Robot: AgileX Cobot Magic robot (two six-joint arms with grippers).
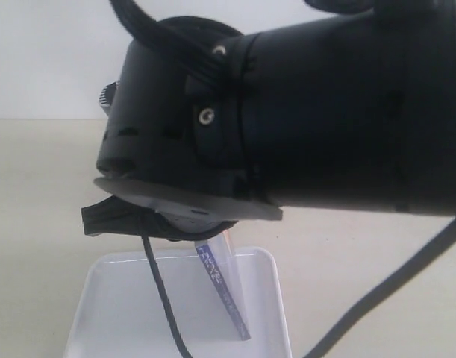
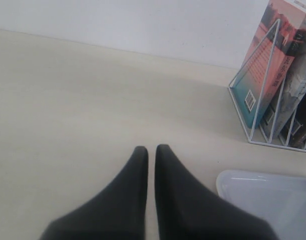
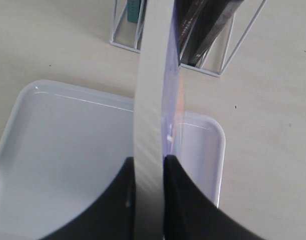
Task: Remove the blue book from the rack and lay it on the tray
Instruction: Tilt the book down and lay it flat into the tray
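My right gripper (image 3: 149, 162) is shut on the blue book (image 3: 155, 90), which I see edge-on with its white page block and a sliver of blue and orange cover. The book hangs above the white tray (image 3: 67, 150). In the exterior view the right arm fills most of the picture, and below it the blue book (image 1: 224, 291) slants down over the tray (image 1: 123, 313), its dark blue spine with white characters showing. The white wire rack (image 3: 213, 50) stands beyond the tray with dark books in it. My left gripper (image 2: 151, 148) is shut and empty over the bare table.
The rack (image 2: 265, 100) in the left wrist view holds a pink and teal book (image 2: 265, 65) and darker books behind it. A corner of the tray (image 2: 263, 200) lies near the left gripper. A black cable (image 1: 164, 306) hangs over the tray.
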